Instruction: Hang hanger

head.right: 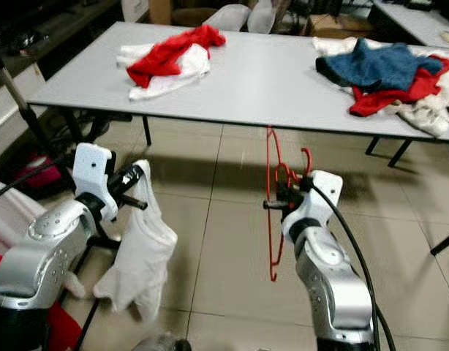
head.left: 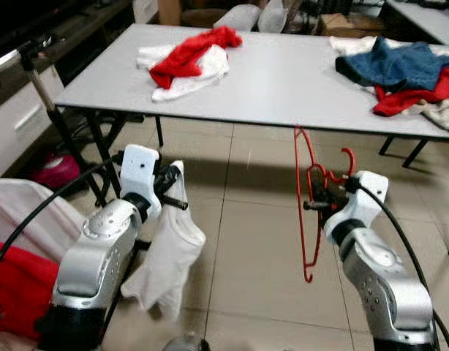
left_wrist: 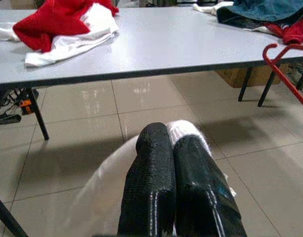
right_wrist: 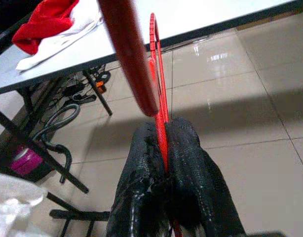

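A red wire hanger (head.left: 305, 205) hangs upright in front of the table edge, hook near the wrist, with my right gripper (head.left: 316, 199) shut on it; in the right wrist view the fingers (right_wrist: 191, 163) pinch its red bar (right_wrist: 159, 108). My left gripper (head.left: 173, 191) is shut on a white garment (head.left: 166, 263) that droops toward the floor; the left wrist view has the fingers (left_wrist: 156, 168) closed over white cloth (left_wrist: 186, 131).
A grey table (head.left: 283, 80) stands ahead with a red and white clothes pile (head.left: 188, 58) at left and blue, red and beige clothes (head.left: 407, 73) at right. A stand's pole (head.left: 45, 95) rises at left. Red and white laundry (head.left: 16, 270) lies lower left. Tiled floor lies between.
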Available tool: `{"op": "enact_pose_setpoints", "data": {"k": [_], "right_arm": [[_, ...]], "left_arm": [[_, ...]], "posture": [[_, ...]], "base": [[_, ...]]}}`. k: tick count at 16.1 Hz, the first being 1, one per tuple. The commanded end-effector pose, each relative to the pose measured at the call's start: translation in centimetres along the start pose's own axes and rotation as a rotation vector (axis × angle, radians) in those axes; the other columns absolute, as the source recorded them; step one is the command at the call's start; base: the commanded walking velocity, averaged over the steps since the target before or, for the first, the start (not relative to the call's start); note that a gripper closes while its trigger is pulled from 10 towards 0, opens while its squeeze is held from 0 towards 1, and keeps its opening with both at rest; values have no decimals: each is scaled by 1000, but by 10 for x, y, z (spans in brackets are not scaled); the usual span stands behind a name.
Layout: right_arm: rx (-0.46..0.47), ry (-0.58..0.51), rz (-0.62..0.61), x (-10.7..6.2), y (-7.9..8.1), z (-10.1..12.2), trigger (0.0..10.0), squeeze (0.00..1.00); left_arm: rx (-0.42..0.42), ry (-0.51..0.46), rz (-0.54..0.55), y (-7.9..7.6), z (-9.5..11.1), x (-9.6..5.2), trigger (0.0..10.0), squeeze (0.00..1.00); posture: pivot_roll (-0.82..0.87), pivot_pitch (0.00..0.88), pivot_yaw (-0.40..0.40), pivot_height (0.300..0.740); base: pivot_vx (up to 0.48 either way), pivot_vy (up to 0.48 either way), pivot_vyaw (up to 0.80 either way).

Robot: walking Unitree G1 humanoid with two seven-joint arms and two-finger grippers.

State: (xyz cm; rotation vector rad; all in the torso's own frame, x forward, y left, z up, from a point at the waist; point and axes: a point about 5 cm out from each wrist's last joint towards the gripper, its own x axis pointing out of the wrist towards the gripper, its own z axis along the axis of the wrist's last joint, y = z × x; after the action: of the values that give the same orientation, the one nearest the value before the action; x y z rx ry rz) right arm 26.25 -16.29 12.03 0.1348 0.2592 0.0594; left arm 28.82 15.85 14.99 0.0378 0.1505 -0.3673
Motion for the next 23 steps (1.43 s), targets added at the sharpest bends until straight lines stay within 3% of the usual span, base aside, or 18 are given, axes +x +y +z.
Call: {"op": "enact_pose_setpoints", "data": {"k": [1,13,19,23], "right_arm": [[-9,-16,-17,-1,-3,2,10000,0],[-41,-37,64,-4,3,1,10000,0],[-104,-55,123,-5,3,8,10000,0],[-118,-59,146,-5,2,10,10000,0]], "left_arm": [[9,-24,-11,1,6,1,10000,0],[8,-23,-5,4,4,0,10000,0],[-32,-37,-29,-9,1,3,10000,0],[-33,-34,-34,-14,-3,1,10000,0]], "posture": [[65,0,49,740],[69,0,36,740],[58,0,24,740],[58,0,2,740]], "base": [[356,0,0],[354,0,0],[351,0,0],[352,0,-719]]}}
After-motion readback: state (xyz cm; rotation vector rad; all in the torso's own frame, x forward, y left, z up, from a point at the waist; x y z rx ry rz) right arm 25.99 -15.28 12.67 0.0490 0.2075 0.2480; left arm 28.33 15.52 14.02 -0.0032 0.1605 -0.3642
